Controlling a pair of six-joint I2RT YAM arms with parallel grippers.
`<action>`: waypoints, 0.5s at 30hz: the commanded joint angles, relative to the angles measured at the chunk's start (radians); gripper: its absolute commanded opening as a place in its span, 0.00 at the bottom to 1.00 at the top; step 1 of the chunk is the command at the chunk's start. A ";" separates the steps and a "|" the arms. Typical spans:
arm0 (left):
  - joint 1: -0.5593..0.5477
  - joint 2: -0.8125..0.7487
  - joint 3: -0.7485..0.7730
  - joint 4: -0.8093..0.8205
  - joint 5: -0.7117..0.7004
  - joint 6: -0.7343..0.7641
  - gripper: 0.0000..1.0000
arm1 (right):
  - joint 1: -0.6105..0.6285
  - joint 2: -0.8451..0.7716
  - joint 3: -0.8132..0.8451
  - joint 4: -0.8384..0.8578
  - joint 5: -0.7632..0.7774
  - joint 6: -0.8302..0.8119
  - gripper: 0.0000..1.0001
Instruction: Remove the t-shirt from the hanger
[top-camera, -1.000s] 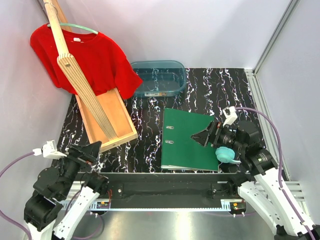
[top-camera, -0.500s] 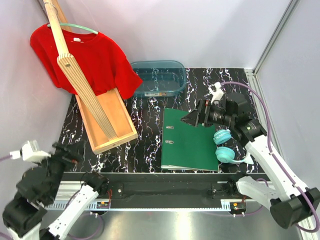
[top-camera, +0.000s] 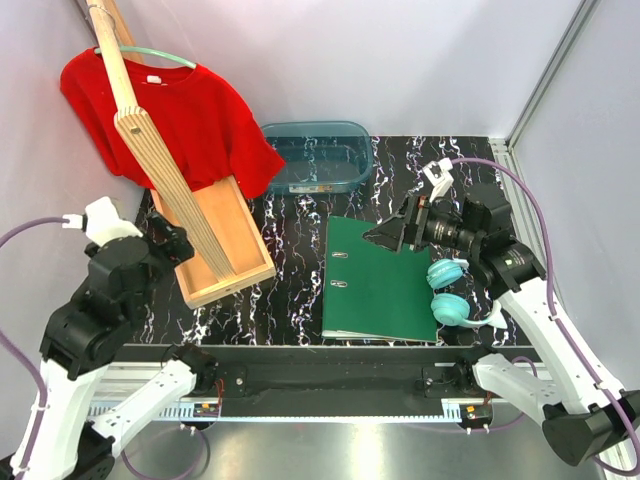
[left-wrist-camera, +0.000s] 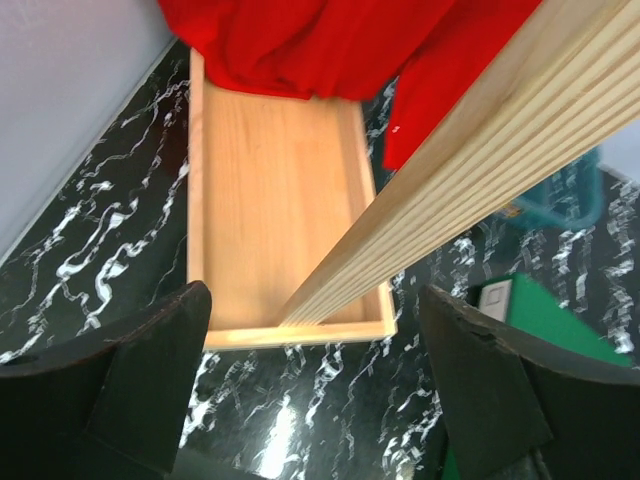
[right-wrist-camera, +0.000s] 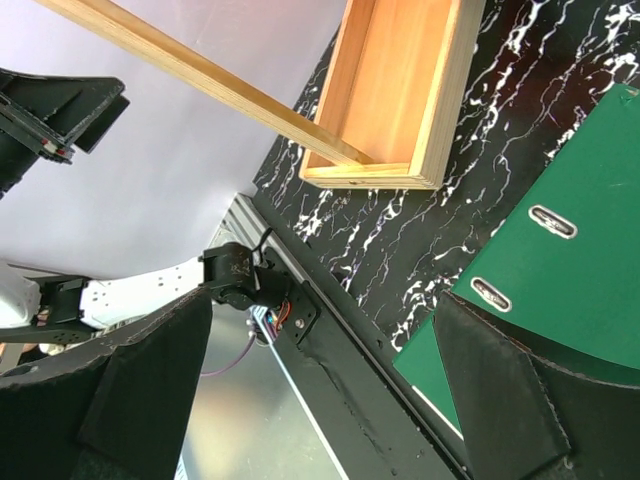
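The red t-shirt hangs on the pale green hanger at the back left, behind a slanted plywood pole. Only the hanger's upper arc shows. My left gripper hovers open high above the tray's left side, in front of the shirt. In the left wrist view the t-shirt hangs at the top and the left gripper holds nothing. My right gripper is open above the green binder, pointing left. The right gripper is empty in its own view too.
The pole stands in a wooden tray. A teal tub sits behind it, a green binder lies in the middle, and teal headphones rest at its right edge. Grey walls close in on the left and back.
My left arm has risen from the front left corner and swung forward to the tray, its jaws narrowing a little. The right gripper moved back over the binder, uncovering the headphones.
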 joint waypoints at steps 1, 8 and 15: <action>-0.003 -0.046 0.047 0.111 0.013 0.018 0.87 | -0.005 -0.026 0.022 0.014 -0.038 0.003 1.00; -0.003 -0.002 0.162 0.007 0.016 0.033 0.86 | -0.004 -0.034 0.016 0.006 -0.041 -0.011 1.00; -0.003 0.090 0.260 -0.206 -0.265 0.063 0.84 | -0.005 -0.027 0.016 0.007 -0.053 -0.031 1.00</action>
